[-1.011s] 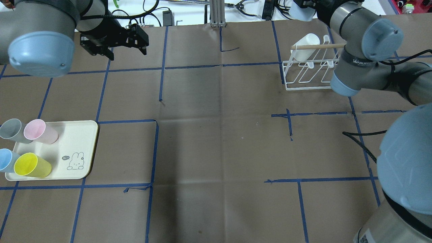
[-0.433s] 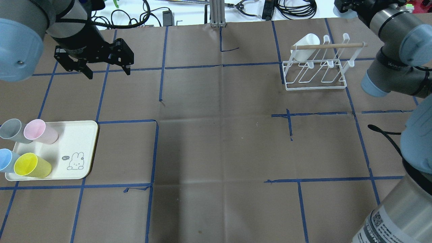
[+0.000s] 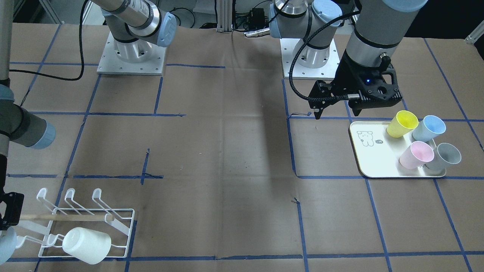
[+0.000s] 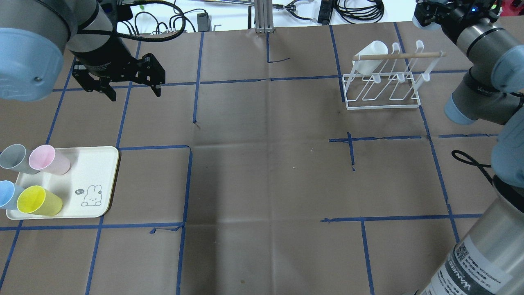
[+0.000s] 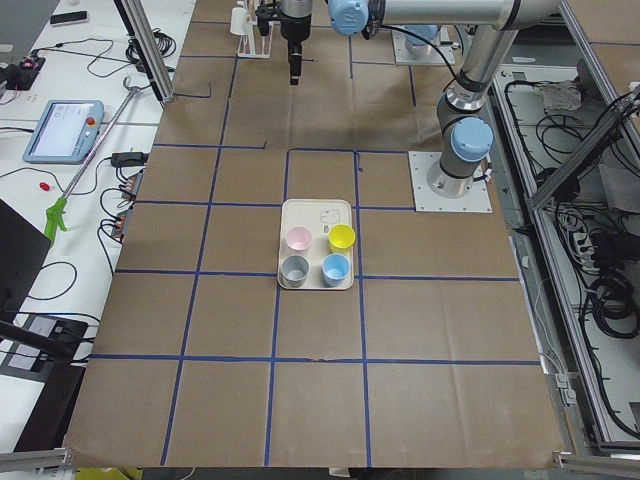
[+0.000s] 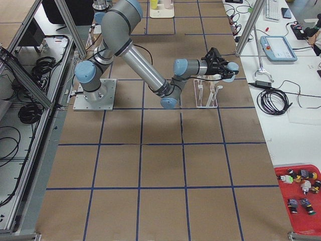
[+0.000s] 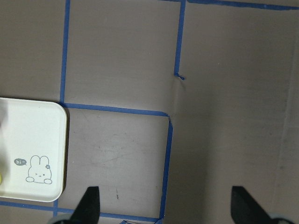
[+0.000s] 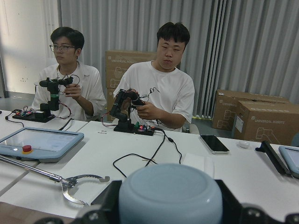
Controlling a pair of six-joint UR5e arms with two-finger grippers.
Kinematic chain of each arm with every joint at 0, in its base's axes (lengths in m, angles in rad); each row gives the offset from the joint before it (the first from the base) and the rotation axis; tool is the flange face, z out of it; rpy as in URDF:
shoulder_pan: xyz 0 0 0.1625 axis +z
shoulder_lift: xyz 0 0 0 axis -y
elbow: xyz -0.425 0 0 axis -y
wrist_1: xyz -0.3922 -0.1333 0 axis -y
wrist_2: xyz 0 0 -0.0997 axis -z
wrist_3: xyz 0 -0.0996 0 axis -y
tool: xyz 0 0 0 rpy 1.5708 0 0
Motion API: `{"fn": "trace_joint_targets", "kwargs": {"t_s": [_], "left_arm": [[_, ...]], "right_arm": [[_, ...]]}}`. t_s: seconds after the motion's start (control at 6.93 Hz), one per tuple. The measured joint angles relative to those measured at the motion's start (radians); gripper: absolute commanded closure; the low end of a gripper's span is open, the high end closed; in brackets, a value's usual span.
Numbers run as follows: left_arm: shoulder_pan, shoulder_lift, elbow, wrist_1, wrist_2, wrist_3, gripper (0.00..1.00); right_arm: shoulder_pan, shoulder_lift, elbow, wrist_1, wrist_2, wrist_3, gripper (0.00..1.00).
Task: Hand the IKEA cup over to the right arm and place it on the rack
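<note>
My right gripper (image 4: 428, 12) is shut on a light blue cup (image 4: 418, 21) and holds it beyond the rack's far right corner, above the table edge. The right wrist view shows the cup's base (image 8: 168, 196) between the fingers. The white wire rack (image 4: 382, 88) with a wooden dowel (image 4: 399, 56) carries a white cup (image 4: 370, 55) on its left end. My left gripper (image 4: 133, 88) is open and empty, hovering over the table beyond the tray (image 4: 94, 172). The left wrist view shows its fingertips (image 7: 88, 205) wide apart.
The cream tray with a rabbit drawing holds a yellow cup (image 4: 37, 200), a pink cup (image 4: 48, 159), a grey cup (image 4: 14, 157) and another blue cup (image 4: 8, 194). Blue tape lines cross the brown table. Cables and tools lie past the far edge. Two operators sit beyond the table.
My right arm has carried the light blue cup to the right, from behind the rack's left side to past its right end. My left gripper has moved nearer, toward the tray.
</note>
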Motion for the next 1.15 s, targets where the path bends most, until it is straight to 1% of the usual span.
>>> {"fn": "trace_joint_targets", "kwargs": {"t_s": [0.58,1.15], "left_arm": [[-0.001,0.0,0.003,0.021,-0.031,-0.002,0.01],[-0.002,-0.002,0.001,0.027,-0.028,-0.002,0.01]], "right_arm": [[-0.004,0.06,0.002,-0.05,0.002,0.001,0.86],[-0.017,0.065,0.044,-0.051,0.002,0.003,0.86]]}}
